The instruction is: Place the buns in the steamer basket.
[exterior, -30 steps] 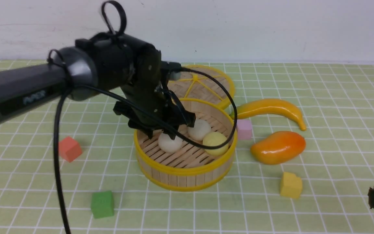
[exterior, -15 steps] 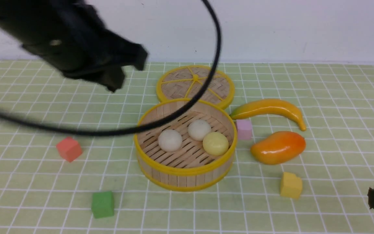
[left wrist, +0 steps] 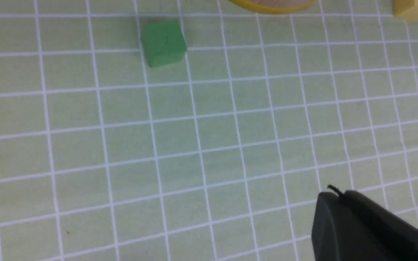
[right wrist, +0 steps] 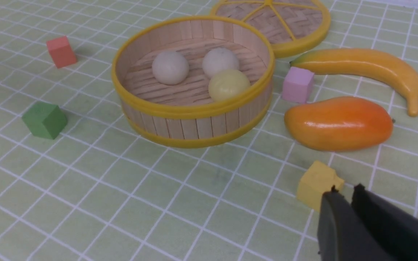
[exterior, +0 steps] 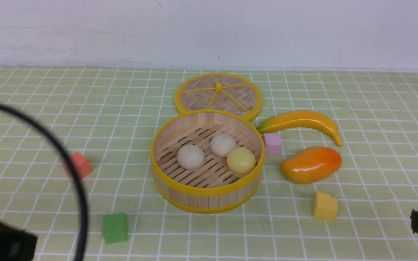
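The steamer basket [exterior: 207, 190] stands mid-table, a round bamboo tub with yellow rims. Three buns lie on its slatted floor: an off-white bun [exterior: 191, 156], a second off-white bun [exterior: 223, 144] and a pale yellow bun [exterior: 241, 160]. The right wrist view shows the same basket [right wrist: 194, 110] and buns. My left gripper [left wrist: 334, 192] is shut and empty, high over bare cloth near the front left, well clear of the basket. My right gripper [right wrist: 345, 190] hovers at the front right beside the yellow cube [right wrist: 316, 185], its fingers parted by a narrow gap with nothing between them.
The woven lid [exterior: 218, 95] lies behind the basket. A banana [exterior: 301, 121], a pink cube [exterior: 273, 144] and a mango [exterior: 310, 164] sit to its right. A red cube [exterior: 80, 165] and a green cube [exterior: 114, 227] lie to the left. A black cable [exterior: 74, 181] arcs over the left side.
My left arm lifted off the basket, swung away up and left, then dropped to the near left corner; its jaws closed empty. The buns stayed put. The right arm held still.
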